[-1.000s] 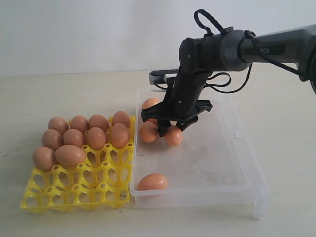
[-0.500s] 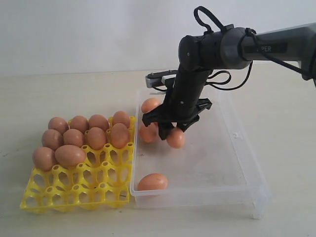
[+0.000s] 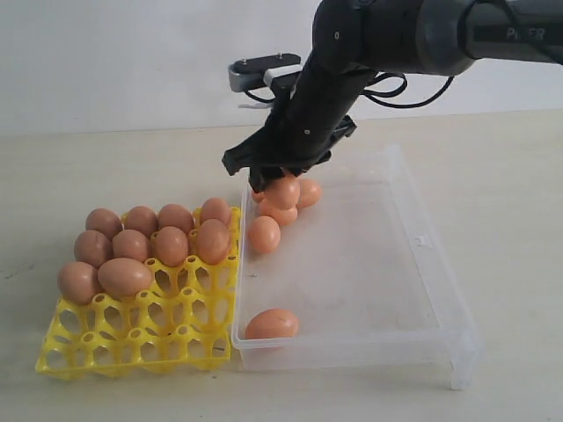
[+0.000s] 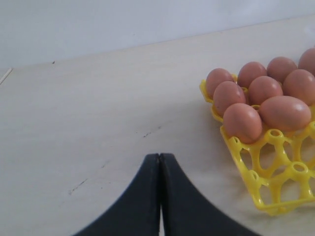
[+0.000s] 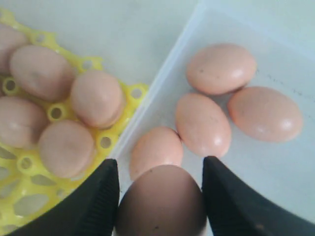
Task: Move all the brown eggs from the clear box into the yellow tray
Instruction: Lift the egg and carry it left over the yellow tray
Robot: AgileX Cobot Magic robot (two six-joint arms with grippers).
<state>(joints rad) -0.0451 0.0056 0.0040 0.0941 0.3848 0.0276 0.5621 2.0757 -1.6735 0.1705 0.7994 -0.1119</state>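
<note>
My right gripper (image 3: 280, 183) hangs above the back left corner of the clear box (image 3: 378, 272), shut on a brown egg (image 3: 283, 192) (image 5: 160, 201) that sits between its black fingers (image 5: 98, 196). Below it, four more brown eggs (image 3: 264, 234) (image 5: 203, 124) are clustered in that corner, and one egg (image 3: 271, 323) lies at the box's front left. The yellow tray (image 3: 132, 338) (image 4: 256, 177) stands left of the box, with several eggs (image 3: 158, 242) (image 4: 261, 105) in its back rows. My left gripper (image 4: 160, 156) is shut and empty over bare table, beside the tray.
The tray's front rows of cups (image 3: 176, 325) stand open. The clear box's low left wall (image 3: 239, 264) (image 5: 167, 73) touches the tray's right edge. A pale wooden table (image 3: 510, 220) surrounds both, with a white wall behind.
The right gripper has risen out of the box and shifted left toward the tray, carrying the egg with it. The other eggs stayed put.
</note>
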